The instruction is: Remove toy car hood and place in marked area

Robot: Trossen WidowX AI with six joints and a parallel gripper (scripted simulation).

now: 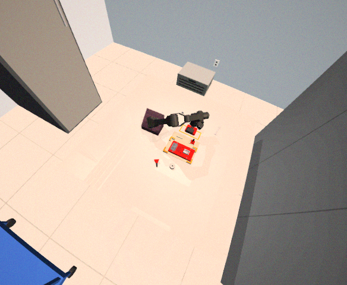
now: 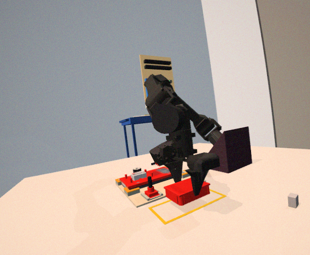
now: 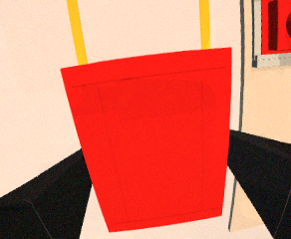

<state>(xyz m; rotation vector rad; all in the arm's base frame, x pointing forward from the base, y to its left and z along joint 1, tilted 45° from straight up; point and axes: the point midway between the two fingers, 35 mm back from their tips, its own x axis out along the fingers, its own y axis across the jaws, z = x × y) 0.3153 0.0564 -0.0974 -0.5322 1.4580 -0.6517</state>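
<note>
The hood (image 2: 186, 192) looks like smooth, matt red plastic with flat, even faces. The end effector (image 2: 186, 179) closed on it has a dull black, faceted finish without shine. The counter (image 2: 67, 227) is a pale, matt, smooth surface, and the yellow outline (image 2: 188, 210) on it reads as flat paint or tape.
</note>
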